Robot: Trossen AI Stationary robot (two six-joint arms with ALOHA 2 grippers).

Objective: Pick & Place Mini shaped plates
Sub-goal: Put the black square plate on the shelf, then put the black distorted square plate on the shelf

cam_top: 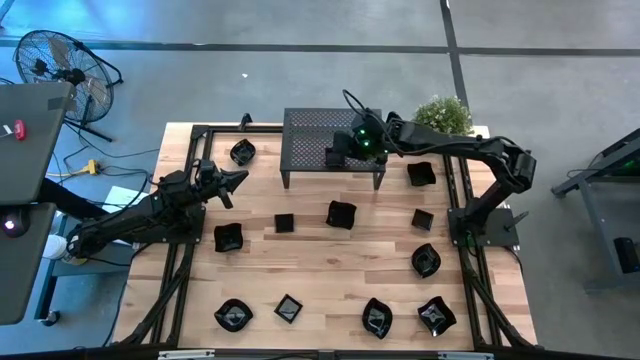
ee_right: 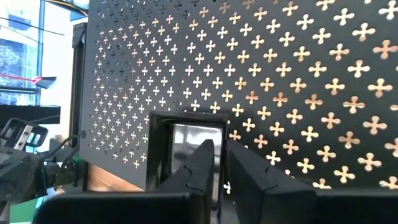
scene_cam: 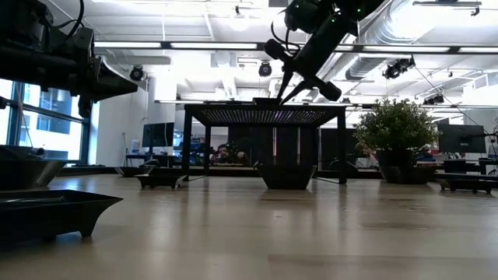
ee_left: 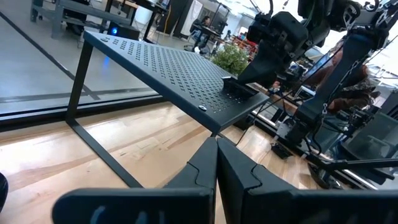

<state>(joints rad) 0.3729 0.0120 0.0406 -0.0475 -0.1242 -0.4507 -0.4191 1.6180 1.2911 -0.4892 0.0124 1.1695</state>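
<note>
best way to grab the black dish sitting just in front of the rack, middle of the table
Take the dish by its rim, coming straight down from above: it sits upright with its thin raised wall open on top and bare wood all round, clear of the rack. One finger inside the wall and one outside should hold. The left hand looks shut and free; the right hand is over the rack.

One square glossy black mini plate (ee_right: pixel 186 155) sits on the rack (cam_top: pixel 310 135), its rim between the right gripper (ee_right: pixel 219 163) fingers.
</note>
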